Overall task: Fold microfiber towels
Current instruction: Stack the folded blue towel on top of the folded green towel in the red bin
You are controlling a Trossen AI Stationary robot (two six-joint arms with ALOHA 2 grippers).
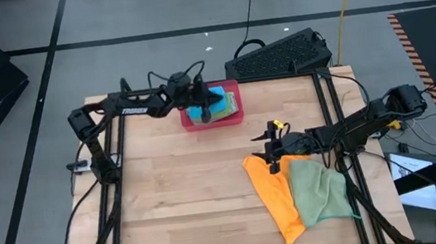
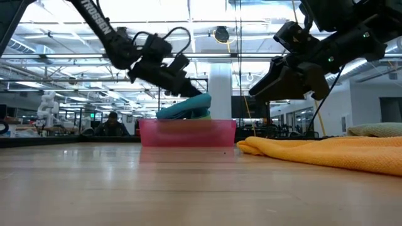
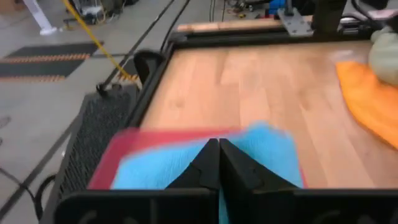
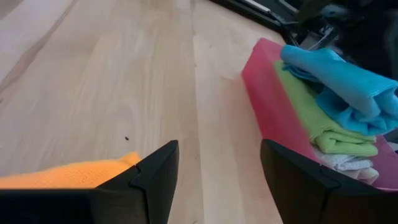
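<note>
A pink tray stands at the table's far middle with a stack of towels in it: a bright blue towel on top, a green one under it, a pale one lowest. My left gripper is shut, slanting down over the blue towel's top. An orange towel and a light green towel lie spread side by side at the near right. My right gripper hangs open above the orange towel's far corner, nothing between its fingers. My left gripper's shut fingertips stand right at the upper surface of the blue towel, coming slanting down from the table's left. I cannot tell whether they touch it. No cloth shows between the fingers.
A black keyboard-like device sits just beyond the table's far edge. Black frame rails run along the table's left and right sides. Bare wood spreads over the near left and middle.
</note>
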